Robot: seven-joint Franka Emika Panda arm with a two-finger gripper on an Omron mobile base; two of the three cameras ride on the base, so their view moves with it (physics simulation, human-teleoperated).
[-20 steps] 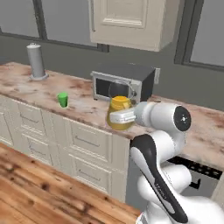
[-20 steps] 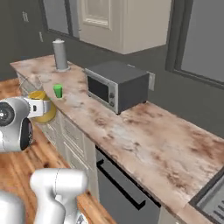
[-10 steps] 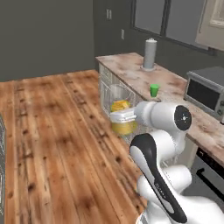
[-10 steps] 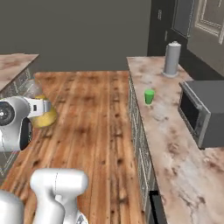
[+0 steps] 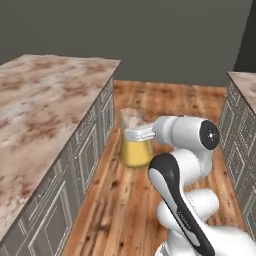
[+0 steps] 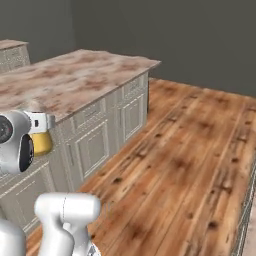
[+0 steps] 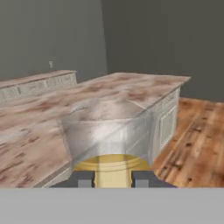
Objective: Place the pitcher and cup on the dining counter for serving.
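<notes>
The pincer is being kept closed on the pitcher, with its 2 dark tips being seen pressed against the glass wall at about mid-height on either side of the yellow liquid in the hand view. The pitcher is being carried upright in the air, over the wooden floor and just beside the cream panelled cabinets of the dining counter; it is not yet being set on anything. In the right base view the pitcher is being held at about the height of the tabletop edge, close in front of the cabinet doors.

The marbled slab of this tabletop is being shown broad and bare ahead of the pincer in the hand view, so a landing spot is being offered near its closest edge.

The pitcher is being judged heavy for its size (the liquid is filling the flared base), stiff, smooth and breakable. A grip about midway up the body, as is being used now, is being judged steady, though glass is likely to slip if the hold is loosened. Sloshing is being considered a risk under quick turns, and a knock against the stone edge could crack the wall. A lift above the slab is being judged necessary before the pitcher is lowered.
</notes>
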